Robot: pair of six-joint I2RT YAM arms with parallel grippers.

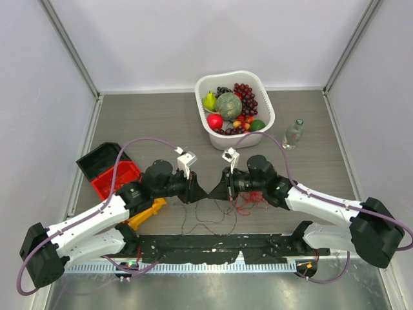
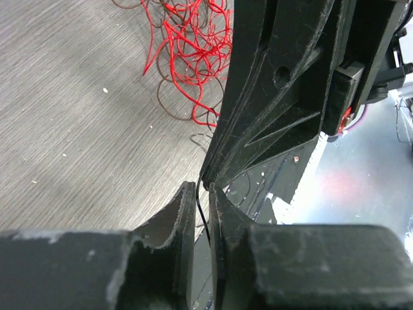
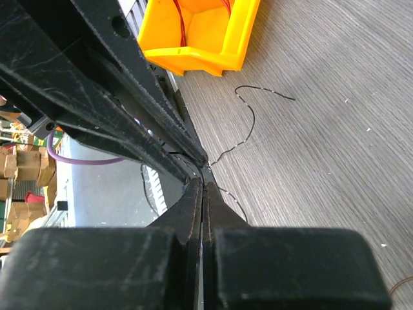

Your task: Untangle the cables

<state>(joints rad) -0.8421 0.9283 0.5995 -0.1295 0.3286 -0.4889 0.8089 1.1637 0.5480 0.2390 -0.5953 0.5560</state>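
Note:
The cables show as a red and dark brown tangle (image 1: pixel 248 201) lying under my right arm, and at the top of the left wrist view (image 2: pixel 190 39). Loose thin dark strands (image 1: pixel 206 223) trail toward the near edge. My left gripper (image 1: pixel 201 192) and right gripper (image 1: pixel 217 192) meet tip to tip at mid-table. The left gripper (image 2: pixel 203 197) stands a narrow gap apart, with a thin black cable (image 2: pixel 204 219) running between its fingers. The right gripper (image 3: pixel 205 187) is shut on a thin black cable (image 3: pixel 250 126) that leads from its tip over the table.
A white basket (image 1: pixel 266 97) of fruit stands at the back, with a clear bottle (image 1: pixel 293 133) to its right. A red bin (image 1: pixel 116 179) and a black bin (image 1: pixel 100 160) sit at the left. A yellow bin (image 1: pixel 147 213) lies by the left arm and shows in the right wrist view (image 3: pixel 200 32).

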